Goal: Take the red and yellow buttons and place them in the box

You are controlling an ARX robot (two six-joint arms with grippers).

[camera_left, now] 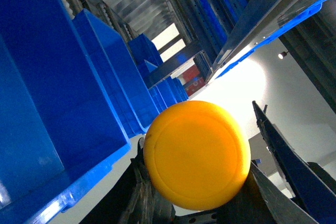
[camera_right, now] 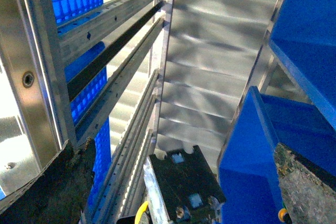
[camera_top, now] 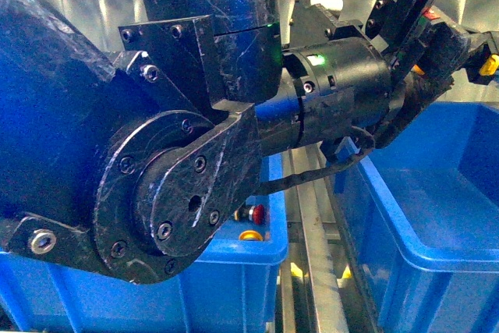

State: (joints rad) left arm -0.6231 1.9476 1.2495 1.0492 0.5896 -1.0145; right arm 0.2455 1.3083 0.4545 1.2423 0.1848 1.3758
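Gripping the yellow button [camera_left: 197, 153], our left gripper [camera_left: 202, 205] is clenched on it, with a dark finger on each side. The round cap faces the wrist camera and fills the space between them. From the front we see the button held above the blue box [camera_top: 425, 259], near its far edge. Our right gripper [camera_right: 181, 156] is spread wide and holds nothing, facing rack rails [camera_right: 113, 19].
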